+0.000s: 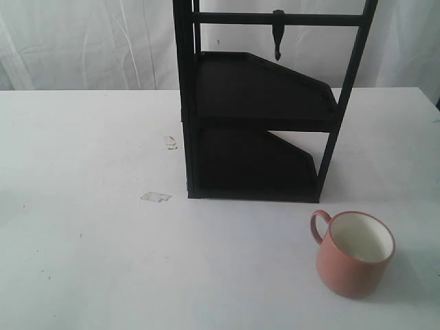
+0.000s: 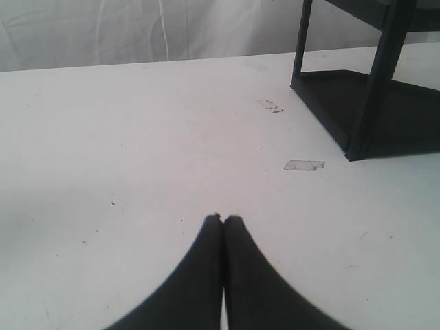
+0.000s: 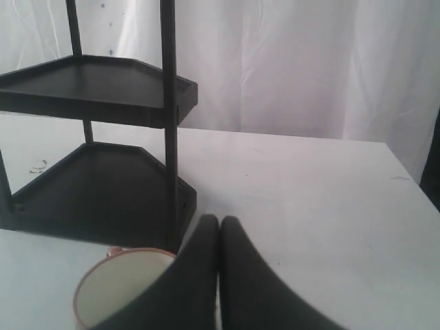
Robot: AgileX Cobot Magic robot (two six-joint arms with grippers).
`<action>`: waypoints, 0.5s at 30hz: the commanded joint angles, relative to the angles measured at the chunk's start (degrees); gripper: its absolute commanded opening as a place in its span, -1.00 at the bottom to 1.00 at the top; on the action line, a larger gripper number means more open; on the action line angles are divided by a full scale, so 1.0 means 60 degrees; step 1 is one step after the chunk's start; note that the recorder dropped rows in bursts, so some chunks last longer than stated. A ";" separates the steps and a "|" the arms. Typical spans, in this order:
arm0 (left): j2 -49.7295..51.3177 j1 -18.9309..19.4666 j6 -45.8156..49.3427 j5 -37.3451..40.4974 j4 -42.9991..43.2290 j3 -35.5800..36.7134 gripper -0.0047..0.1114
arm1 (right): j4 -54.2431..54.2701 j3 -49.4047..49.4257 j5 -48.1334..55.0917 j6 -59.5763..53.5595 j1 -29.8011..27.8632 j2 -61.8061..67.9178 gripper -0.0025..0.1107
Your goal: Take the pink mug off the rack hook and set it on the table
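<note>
The pink mug [image 1: 355,254] stands upright on the white table [image 1: 89,261], in front of the black rack's right corner, handle toward the rack. Its cream inside [image 3: 117,289] also shows in the right wrist view. The rack hook [image 1: 278,34] hangs bare from the top crossbar. My right gripper [image 3: 219,221] is shut and holds nothing; it is held high on the near side of the mug, and part of the mug is hidden by its fingers. Over bare tabletop to the left of the rack, my left gripper [image 2: 224,220] is shut and holds nothing. Neither gripper shows in the exterior view.
The tall black two-shelf rack [image 1: 261,124] stands mid-table at the back. A scrap of clear tape [image 1: 156,197] and a small scuff [image 1: 170,142] lie to its left. White curtain hangs behind the table. The table's right edge [image 3: 402,172] is near the right arm.
</note>
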 commanded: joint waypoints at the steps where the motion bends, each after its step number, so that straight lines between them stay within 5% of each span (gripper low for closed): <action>1: -0.0043 0.0030 -0.0056 0.0043 -0.0016 0.0040 -0.92 | -0.0117 0.0153 -0.0358 0.0036 -0.0065 -0.0053 -0.96; 15: -0.0043 0.0030 -0.0056 0.0043 -0.0016 0.0040 -0.92 | -0.0117 0.0153 0.0212 0.0057 -0.0065 -0.0053 -0.96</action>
